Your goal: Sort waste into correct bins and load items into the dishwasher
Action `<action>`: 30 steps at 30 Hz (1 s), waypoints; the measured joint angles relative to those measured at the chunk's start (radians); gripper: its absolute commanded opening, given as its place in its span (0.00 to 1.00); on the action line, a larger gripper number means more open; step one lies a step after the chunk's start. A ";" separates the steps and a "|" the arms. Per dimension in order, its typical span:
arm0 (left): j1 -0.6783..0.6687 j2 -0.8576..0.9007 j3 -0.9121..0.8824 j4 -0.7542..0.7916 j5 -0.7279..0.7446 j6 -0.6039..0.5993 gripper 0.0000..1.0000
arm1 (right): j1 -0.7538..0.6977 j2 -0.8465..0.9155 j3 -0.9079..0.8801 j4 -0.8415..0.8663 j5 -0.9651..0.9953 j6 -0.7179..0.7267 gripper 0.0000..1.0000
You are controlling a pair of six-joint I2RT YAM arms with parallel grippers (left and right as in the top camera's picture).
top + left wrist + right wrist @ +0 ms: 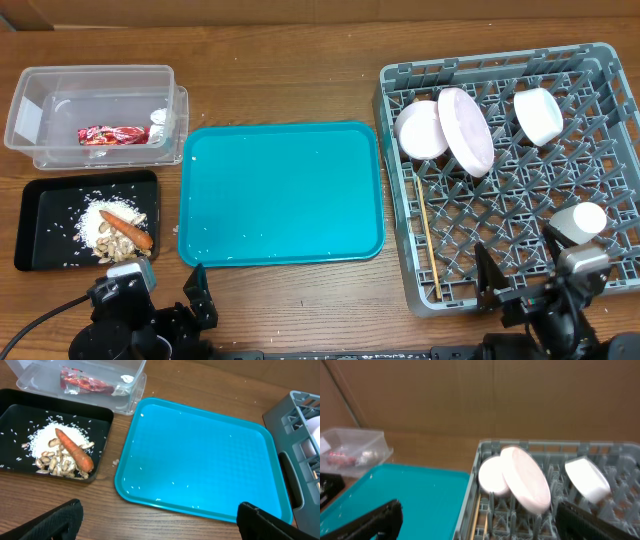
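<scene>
Left gripper (159,506): fingers spread wide, nothing between them, well above the table (290,290). Straight ahead of it is the teal tray (200,455), with a few stray grains on it. Ahead and to its left is the black tray (15,400), holding a heap of rice (42,437). Brown bits (57,462) sit at the near side of the heap, and the carrot (75,452) lies aslant on top. Loose grains are scattered over that tray's floor. Farther ahead on the same side, beyond the black tray, stands the clear tub (135,387). The red wrapper (82,382) and the foil ball (127,379) are inside it, ball to the right of the wrapper.

Right gripper (477,506): fingers also wide apart, holding nothing, at the near edge of the rack (485,450). Ahead of it in the rack, the plate (525,480) stands on edge, tilted. A bowl (492,477) touches the plate on its left, partly behind it. A second bowl (587,480) stands on edge off to the right, apart from the plate. The chopsticks (477,515) lie along the rack's left wall, just ahead and left of the gripper. The cup (580,220) sits in the rack close by the gripper's right side, seen only from overhead. The teal tray lies to this gripper's left
</scene>
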 measured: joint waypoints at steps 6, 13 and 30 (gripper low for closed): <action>0.000 0.000 -0.002 0.001 0.000 0.000 1.00 | 0.000 -0.154 -0.269 0.292 0.010 0.000 1.00; 0.000 0.000 -0.002 0.001 0.000 0.000 1.00 | 0.000 -0.154 -0.604 0.811 0.037 -0.027 1.00; 0.000 0.000 -0.002 0.000 0.000 0.000 1.00 | 0.000 -0.157 -0.809 0.830 0.025 -0.192 1.00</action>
